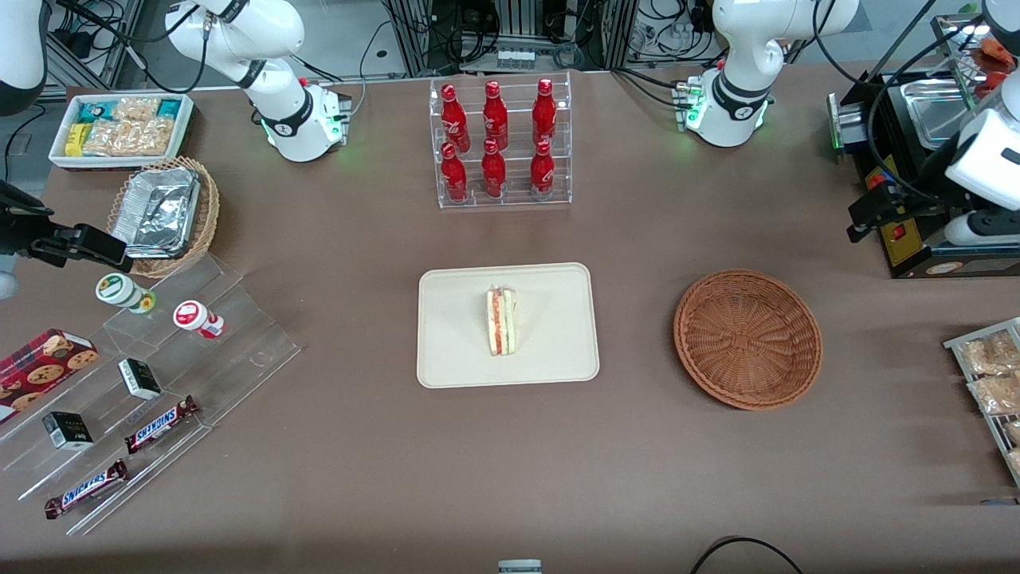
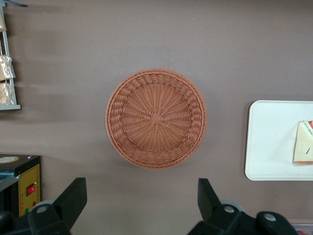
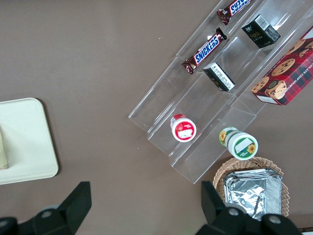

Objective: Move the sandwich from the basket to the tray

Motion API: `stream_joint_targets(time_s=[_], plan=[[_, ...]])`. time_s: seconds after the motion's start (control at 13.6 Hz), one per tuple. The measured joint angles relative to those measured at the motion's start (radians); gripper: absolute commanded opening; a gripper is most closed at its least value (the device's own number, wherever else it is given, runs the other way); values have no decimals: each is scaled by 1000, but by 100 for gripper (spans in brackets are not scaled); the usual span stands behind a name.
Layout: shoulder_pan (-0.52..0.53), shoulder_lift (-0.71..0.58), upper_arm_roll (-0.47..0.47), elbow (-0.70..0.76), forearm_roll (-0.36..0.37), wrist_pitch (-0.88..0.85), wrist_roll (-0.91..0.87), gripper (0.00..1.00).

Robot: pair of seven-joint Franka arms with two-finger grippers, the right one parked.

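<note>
The sandwich point(image 1: 501, 321) lies on the cream tray point(image 1: 454, 359) at the table's middle, its red and green filling facing up. It also shows in the left wrist view point(image 2: 304, 148) on the tray point(image 2: 271, 142). The reddish-brown wicker basket point(image 1: 747, 339) sits empty beside the tray, toward the working arm's end; the left wrist view looks straight down into it point(image 2: 156, 119). My left gripper point(image 1: 865, 217) is raised high, roughly over the basket. It is open and empty point(image 2: 141, 198), with both fingers wide apart.
A clear rack of red bottles point(image 1: 500, 143) stands farther back than the tray. A black appliance point(image 1: 916, 183) and a rack of snack packets point(image 1: 992, 383) are at the working arm's end. Clear tiered shelves point(image 1: 159, 383) with snacks, a tan basket with foil point(image 1: 163, 214) and a white snack box point(image 1: 119, 127) are at the parked arm's end.
</note>
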State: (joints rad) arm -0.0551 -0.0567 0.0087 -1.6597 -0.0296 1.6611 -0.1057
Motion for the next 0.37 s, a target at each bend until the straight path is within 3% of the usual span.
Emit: stream_joint_targets(time_s=[0.37], plan=[[8,38,0,30,0,-2,1,100]])
